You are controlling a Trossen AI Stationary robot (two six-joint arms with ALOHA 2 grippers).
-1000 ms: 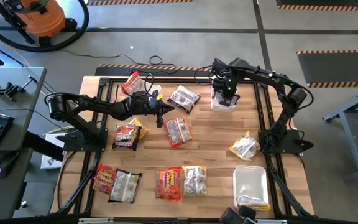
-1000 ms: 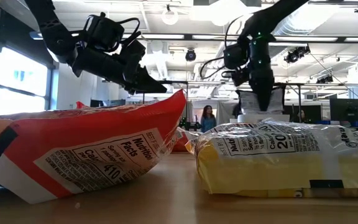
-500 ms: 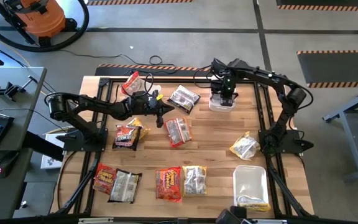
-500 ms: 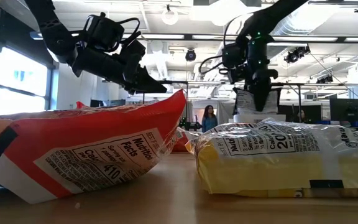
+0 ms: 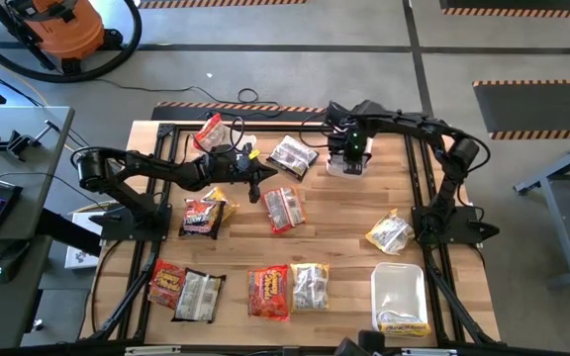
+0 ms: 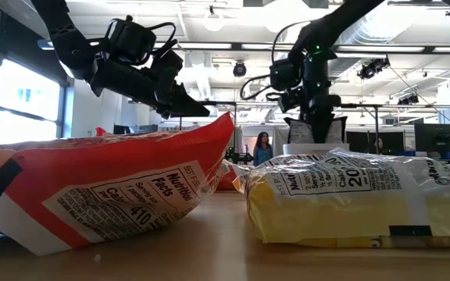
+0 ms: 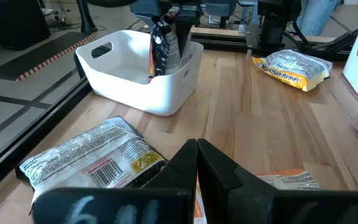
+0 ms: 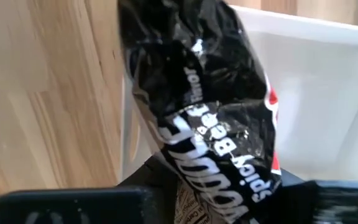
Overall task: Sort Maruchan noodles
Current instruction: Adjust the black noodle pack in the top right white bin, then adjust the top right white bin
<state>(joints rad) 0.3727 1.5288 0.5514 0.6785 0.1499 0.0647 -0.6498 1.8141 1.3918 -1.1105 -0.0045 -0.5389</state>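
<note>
From above, the right gripper (image 5: 347, 153) hangs over the far white bin (image 5: 345, 167), pinching a dark noodle packet (image 7: 164, 45) above its open top, seemingly to drop it in; other noodles (image 5: 287, 209) lie scattered on the table (image 5: 344, 227). In the left wrist view the packet stands upright against the bin's wall, while the left gripper (image 5: 265, 178) waits shut mid-table with noodle packets around it.

One dark crinkly plastic noodle packet (image 7: 165, 45) stands upright in the far white bin; the rest, red-orange (image 5: 268, 293), silver-brown (image 5: 292, 155) and yellow (image 5: 389, 233), lie scattered flat.
</note>
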